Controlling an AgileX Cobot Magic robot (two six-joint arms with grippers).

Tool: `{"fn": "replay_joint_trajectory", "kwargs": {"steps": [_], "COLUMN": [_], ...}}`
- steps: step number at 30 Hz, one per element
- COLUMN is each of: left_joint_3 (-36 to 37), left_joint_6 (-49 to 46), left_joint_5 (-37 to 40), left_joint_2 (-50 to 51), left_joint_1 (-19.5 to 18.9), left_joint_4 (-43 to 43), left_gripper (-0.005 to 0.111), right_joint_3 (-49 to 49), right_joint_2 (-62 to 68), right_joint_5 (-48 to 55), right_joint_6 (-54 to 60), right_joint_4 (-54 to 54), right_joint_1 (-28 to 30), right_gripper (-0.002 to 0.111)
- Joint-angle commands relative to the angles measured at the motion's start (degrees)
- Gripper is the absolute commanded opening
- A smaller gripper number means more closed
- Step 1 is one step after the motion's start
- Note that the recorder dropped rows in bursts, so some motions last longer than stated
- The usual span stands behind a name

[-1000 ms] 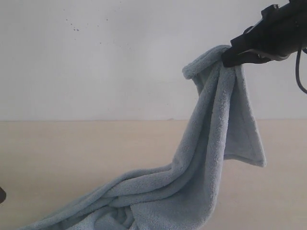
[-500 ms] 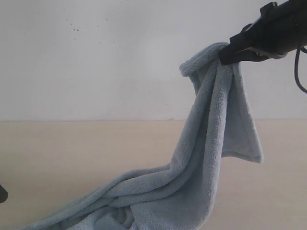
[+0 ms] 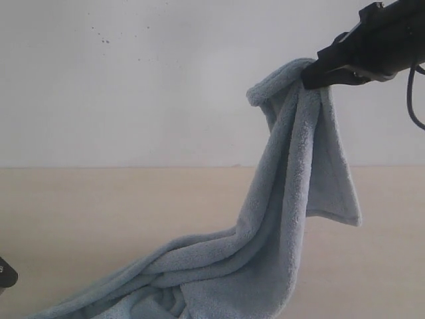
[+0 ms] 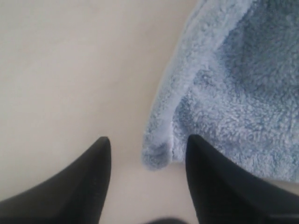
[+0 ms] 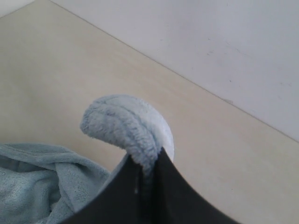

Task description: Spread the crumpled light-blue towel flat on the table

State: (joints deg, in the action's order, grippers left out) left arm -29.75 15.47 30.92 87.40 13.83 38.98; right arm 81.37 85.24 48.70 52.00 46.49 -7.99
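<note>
The light-blue towel (image 3: pixel 292 199) hangs from my right gripper (image 3: pixel 311 78), which is shut on its upper edge high at the right. From there it drapes down to the table (image 3: pixel 99 212) and trails in folds toward the lower left. In the right wrist view a fluffy fold of the towel (image 5: pixel 126 123) bulges out from between the closed fingers of the right gripper (image 5: pixel 150 161). Low over the table stands my left gripper (image 4: pixel 147 142), open. A corner of the towel (image 4: pixel 161 151) lies between its fingertips, and neither finger touches it. In the exterior view only a dark bit of the left gripper (image 3: pixel 5 274) shows at the lower left edge.
A white wall (image 3: pixel 133 80) rises behind the table's far edge. Bare beige tabletop (image 4: pixel 60 70) lies beside the towel's corner. A black cable (image 3: pixel 413 100) loops under the right arm.
My right gripper has shifted slightly left with the towel still held. The left gripper has crept a little further into the exterior view at the lower left.
</note>
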Motion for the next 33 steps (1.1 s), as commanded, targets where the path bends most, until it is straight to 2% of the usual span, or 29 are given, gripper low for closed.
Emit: {"fn": "replay_joint_trajectory", "kwargs": {"steps": [1, 9, 11, 14, 15, 18, 20, 24, 29, 33], "left_joint_3": [-0.1, -0.1, -0.1, -0.8, -1.6, -7.6, -11.2, -13.3, -13.6, -13.6], "left_joint_6": [0.7, 2.1, 2.1, 3.1, 5.0, 13.1, 12.8, 11.3, 9.7, 7.4], "left_joint_5": [-2.1, -4.4, -4.5, -3.1, -0.7, 11.0, 15.2, 17.5, 19.6, 21.9], "left_joint_2": [2.5, 7.6, 8.6, 9.0, 9.0, 6.6, 2.9, -4.6, -15.7, -24.2], "left_joint_1": [-0.1, -0.1, -0.1, -0.1, -0.1, -0.1, -0.1, 0.0, 0.0, 0.0], "left_joint_4": [-0.6, -0.6, -0.2, 3.3, 4.7, 9.1, 10.0, 9.9, 10.3, 11.2], "left_gripper": [0.047, 0.047, 0.043, 0.012, 0.005, 0.005, 0.005, 0.005, 0.005, 0.005], "right_joint_3": [-0.1, -0.1, -0.1, -0.1, -0.1, -0.1, -0.1, -0.1, -0.2, -1.0], "right_joint_2": [-0.7, -0.7, -0.7, -0.7, -0.7, -0.8, -1.7, -3.9, -6.9, -8.9], "right_joint_5": [0.4, 0.5, 0.5, 1.3, 1.4, 2.6, 3.2, 4.1, 8.2, 14.8], "right_joint_6": [1.2, 1.6, 1.6, 2.4, 2.5, 3.0, 3.0, 0.5, -12.1, -15.8], "right_joint_4": [1.1, 1.1, 1.4, 2.8, 3.0, 3.2, 2.6, -4.6, -21.1, -24.8], "right_joint_1": [0.0, 0.0, 0.0, 0.0, 0.0, 0.0, 0.0, 0.0, 0.0, 0.0], "right_gripper": [0.000, 0.000, 0.000, 0.000, 0.000, 0.000, 0.000, 0.000, 0.000, 0.000]}}
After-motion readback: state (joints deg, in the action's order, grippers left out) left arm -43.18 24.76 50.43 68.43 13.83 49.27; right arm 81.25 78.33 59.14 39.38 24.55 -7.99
